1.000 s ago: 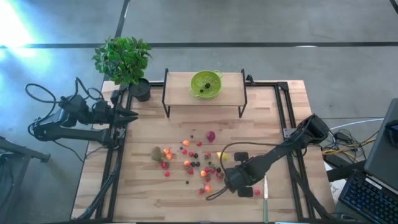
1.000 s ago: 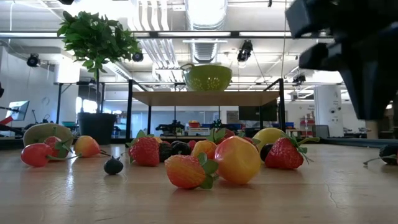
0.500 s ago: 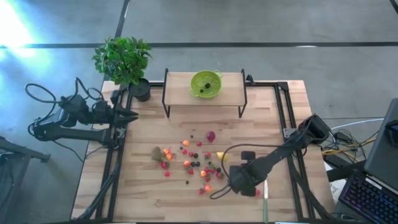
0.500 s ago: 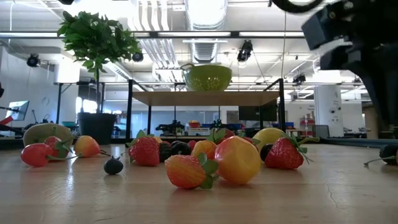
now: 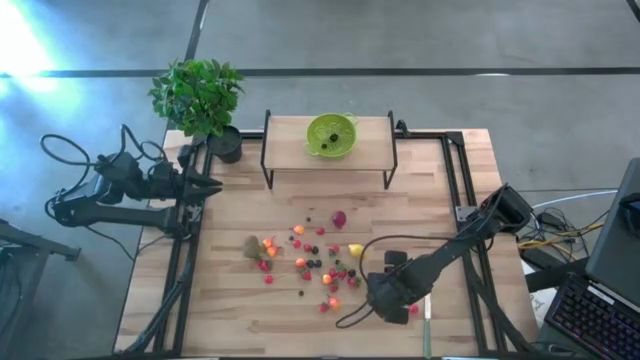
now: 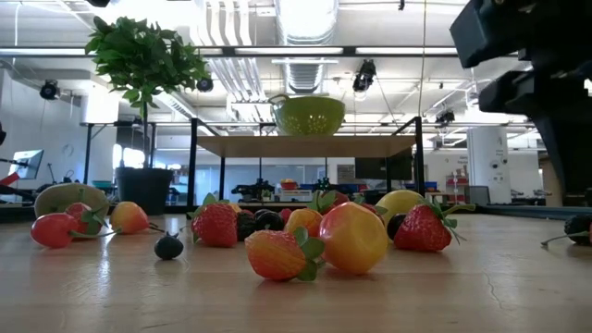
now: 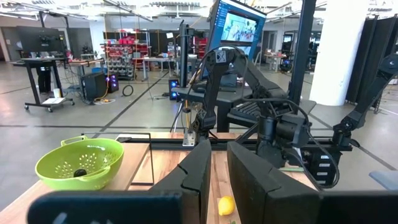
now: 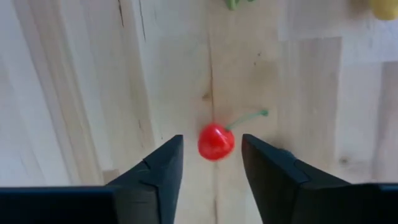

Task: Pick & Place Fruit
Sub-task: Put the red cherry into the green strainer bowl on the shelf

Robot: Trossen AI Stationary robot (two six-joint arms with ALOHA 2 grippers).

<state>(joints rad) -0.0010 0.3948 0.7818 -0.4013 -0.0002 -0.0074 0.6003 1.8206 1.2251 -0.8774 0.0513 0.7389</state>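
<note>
With the right gripper (image 8: 211, 163) open astride the cherry (image 8: 216, 142), a slightly off-center close could flick it away; left gripper (image 7: 216, 177) sits slightly open, parked.

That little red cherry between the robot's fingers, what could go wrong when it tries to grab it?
1. The small round red cherry sits loose on the wooden table between the right gripper's open fingers, untouched; it may roll away as they close.
2. Its thin green stem pokes sideways, so a finger might nudge that first and spin the cherry.
3. The slim green-handled knife lies close by and could get bumped.
</note>
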